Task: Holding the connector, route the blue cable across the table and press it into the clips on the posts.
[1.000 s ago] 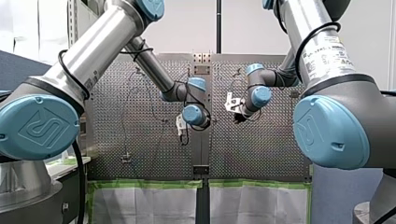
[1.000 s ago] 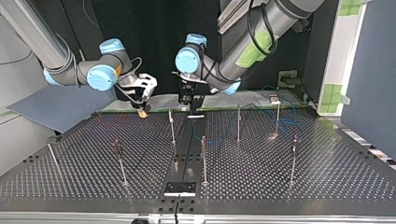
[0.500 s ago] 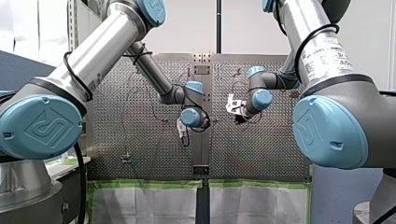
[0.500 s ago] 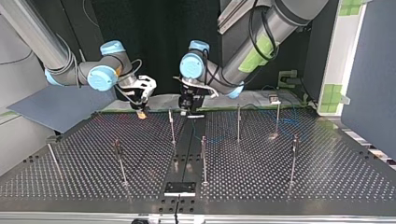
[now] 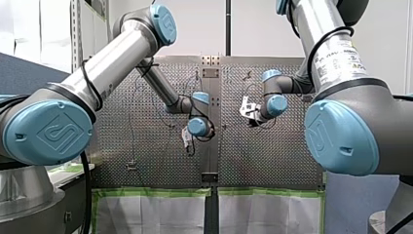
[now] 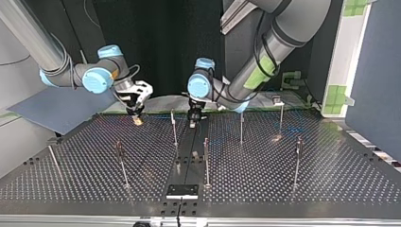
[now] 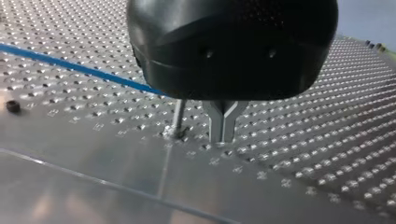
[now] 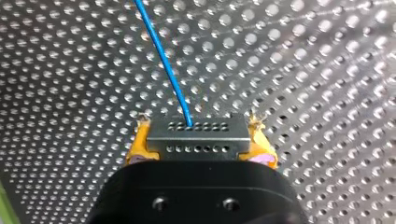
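On my feed the cable is bright blue, the connector dark grey with two rows of tiny holes, pads yellow, table silver and dotted all over.

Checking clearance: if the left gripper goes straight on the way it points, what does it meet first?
The perforated table. My left gripper points down at it, fingers just above; the gap is hard to judge. The thin post stands beside that line, not in it.
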Motion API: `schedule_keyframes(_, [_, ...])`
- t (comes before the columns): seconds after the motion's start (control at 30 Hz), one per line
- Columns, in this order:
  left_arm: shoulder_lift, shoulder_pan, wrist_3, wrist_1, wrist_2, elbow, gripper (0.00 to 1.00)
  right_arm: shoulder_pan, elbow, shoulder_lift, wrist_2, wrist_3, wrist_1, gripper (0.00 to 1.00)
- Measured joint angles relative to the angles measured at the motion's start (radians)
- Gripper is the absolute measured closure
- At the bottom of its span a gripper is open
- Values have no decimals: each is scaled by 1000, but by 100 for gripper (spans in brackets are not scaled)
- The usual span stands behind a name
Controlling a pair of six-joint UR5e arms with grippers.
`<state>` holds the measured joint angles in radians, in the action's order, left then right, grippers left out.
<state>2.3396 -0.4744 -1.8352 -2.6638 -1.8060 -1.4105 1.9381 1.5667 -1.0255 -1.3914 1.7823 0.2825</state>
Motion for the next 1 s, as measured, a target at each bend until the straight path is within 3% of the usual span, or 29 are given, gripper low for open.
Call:
schedule_keyframes(0.1, [1, 0, 5, -18, 1, 31, 100, -12, -7, 2, 7, 5, 11, 100])
schedule_keyframes(0.2, [1, -3, 8, -29, 0, 45, 92, -22, -18, 11, 23, 9, 19, 100])
schedule_keyframes(0.27, [1, -7, 9, -32, 0, 49, 74, -26, -27, 21, 31, 10, 21, 100])
schedule_keyframes(0.3, [1, -9, 9, -33, 0, 50, 74, -28, -32, 29, 34, 10, 21, 100])
schedule_keyframes(0.37, [1, -12, 10, -39, 0, 51, 57, -31, -39, 39, 37, 10, 22, 100])
schedule_keyframes(0.4, [1, -13, 10, -44, -1, 51, 57, -33, -42, 44, 40, 11, 22, 100])
schedule_keyframes(0.43, [1, -14, 10, -52, -1, 51, 50, -35, -43, 46, 42, 11, 22, 100])
schedule_keyframes(0.47, [1, -15, 11, -59, -1, 51, 36, -36, -45, 48, 46, 11, 23, 100])
schedule_keyframes(0.5, [0, -16, 11, -67, -2, 51, 36, -38, -47, 50, 51, 11, 23, 100])
schedule_keyframes(0.57, [-1, -19, 12, -88, -2, 51, 7, -41, -49, 51, 57, 11, 23, 100])
schedule_keyframes(0.6, [-1, -20, 12, -97, -2, 51, 7, -43, -49, 51, 60, 11, 23, 100])
schedule_keyframes(0.63, [-1, -21, 13, -110, -2, 51, 0, -45, -50, 51, 61, 11, 23, 100])
schedule_keyframes(0.8, [-10, -26, 23, -160, -8, 52, 0, -53, -50, 51, 65, 10, 22, 100])
schedule_keyframes(1.0, [-56, -36, 41, -199, -47, 51, 0, -61, -50, 51, 67, 10, 22, 100])
